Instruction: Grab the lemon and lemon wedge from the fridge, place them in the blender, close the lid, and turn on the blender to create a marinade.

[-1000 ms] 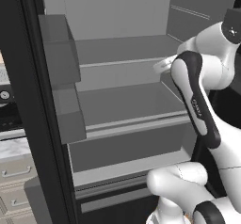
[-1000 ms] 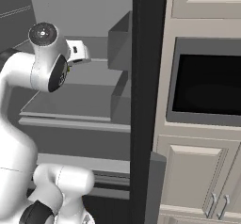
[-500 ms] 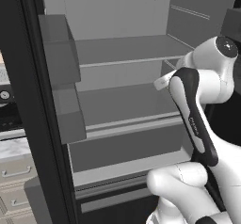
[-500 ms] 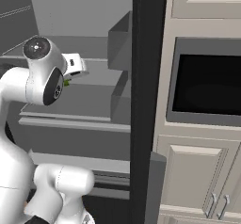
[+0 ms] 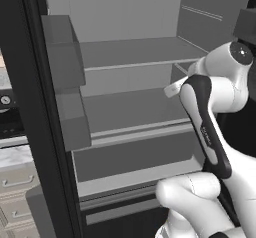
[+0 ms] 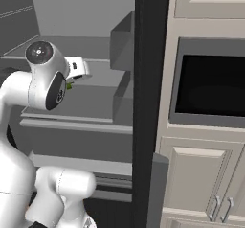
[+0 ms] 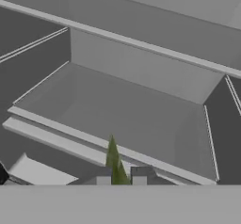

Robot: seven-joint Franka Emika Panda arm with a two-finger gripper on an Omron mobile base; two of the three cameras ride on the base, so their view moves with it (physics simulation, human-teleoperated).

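Observation:
The fridge (image 5: 130,107) stands open, its dark grey inside and flat shelves (image 6: 91,97) bare. My gripper (image 7: 121,175) is inside it, over the middle shelf (image 7: 132,115), shut on a thin, pointed green sliver, the lemon wedge (image 7: 114,164). That same wedge (image 6: 70,85) pokes out just under the white hand (image 6: 76,69) in the right base view. In the left base view the forearm covers the fingers and a white corner of the hand (image 5: 172,88) peeks out. The lemon, the blender and the lid are out of view.
Boxy door bins (image 5: 62,57) hang on the left door, behind its black edge (image 5: 30,107). The other door's black edge (image 6: 150,102) stands close on my right. Beyond it is a black oven window (image 6: 210,88) in beige cabinets (image 6: 201,184). Drawers (image 5: 15,197) are at lower left.
The hand has come down from the upper shelf level to the middle shelf, carrying the green wedge with it. The elbow has swung lower and toward the base.

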